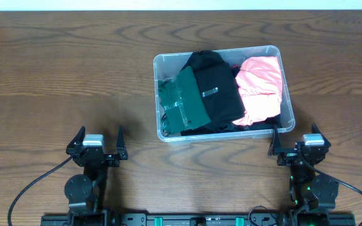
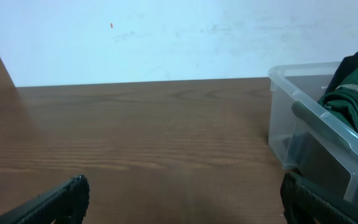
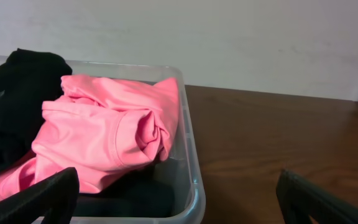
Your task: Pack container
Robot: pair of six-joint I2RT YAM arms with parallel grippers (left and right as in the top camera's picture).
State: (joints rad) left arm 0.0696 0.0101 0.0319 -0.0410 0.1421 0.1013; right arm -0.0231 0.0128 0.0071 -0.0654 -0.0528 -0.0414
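The clear plastic container [image 1: 162, 63] stands on the wooden table right of centre. It holds a dark green garment [image 1: 184, 103] at the left, a black garment [image 1: 215, 88] in the middle and a pink garment [image 1: 261, 88] at the right. My left gripper [image 1: 97, 144] is open and empty at the front left, apart from the container. My right gripper [image 1: 297, 142] is open and empty just in front of the container's front right corner. The container [image 2: 303, 102] shows at the right of the left wrist view with the green garment [image 2: 356, 106]. The right wrist view shows the container's rim [image 3: 191, 162], the pink garment [image 3: 110, 130] and the black garment [image 3: 17, 93].
The brown wooden table [image 1: 61, 75] extends left of the container. A pale wall [image 2: 166, 37] rises behind the table's far edge. Black cables [image 1: 36, 182] run from both grippers at the front edge.
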